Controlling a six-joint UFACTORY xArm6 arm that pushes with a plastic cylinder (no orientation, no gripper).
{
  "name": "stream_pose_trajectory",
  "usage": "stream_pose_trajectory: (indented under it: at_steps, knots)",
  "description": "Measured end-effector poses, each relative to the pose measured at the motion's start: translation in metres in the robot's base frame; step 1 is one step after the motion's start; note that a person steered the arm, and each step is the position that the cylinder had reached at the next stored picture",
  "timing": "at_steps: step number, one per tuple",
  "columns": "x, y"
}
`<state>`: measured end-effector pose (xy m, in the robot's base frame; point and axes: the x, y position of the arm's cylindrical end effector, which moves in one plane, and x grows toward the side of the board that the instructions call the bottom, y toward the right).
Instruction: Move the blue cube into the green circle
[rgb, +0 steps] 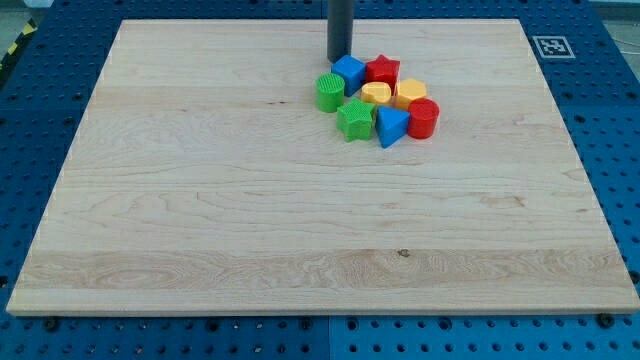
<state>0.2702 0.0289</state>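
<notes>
The blue cube (350, 73) sits near the view's top centre, at the upper left of a tight cluster of blocks. The green circle, a short green cylinder (329, 92), stands just below and left of it, close to touching. My tip (339, 57) is the end of a dark rod coming down from the view's top edge. It rests right at the blue cube's upper left corner, above the green cylinder.
The cluster also holds a red star (382, 70), a yellow block (376, 94), an orange-yellow hexagon (410, 94), a red cylinder (424, 118), a blue triangle (391, 127) and a green star (354, 119). The wooden board (200, 200) lies on a blue perforated table.
</notes>
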Motion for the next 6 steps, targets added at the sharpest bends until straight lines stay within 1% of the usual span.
stream_pose_trajectory:
  at_steps: [1,2,3,4,6]
  knots:
    - [0.006,0.018]
    - [0.023,0.026]
    - [0.024,0.016]
    - [0.034,0.012]
    - [0.043,0.028]
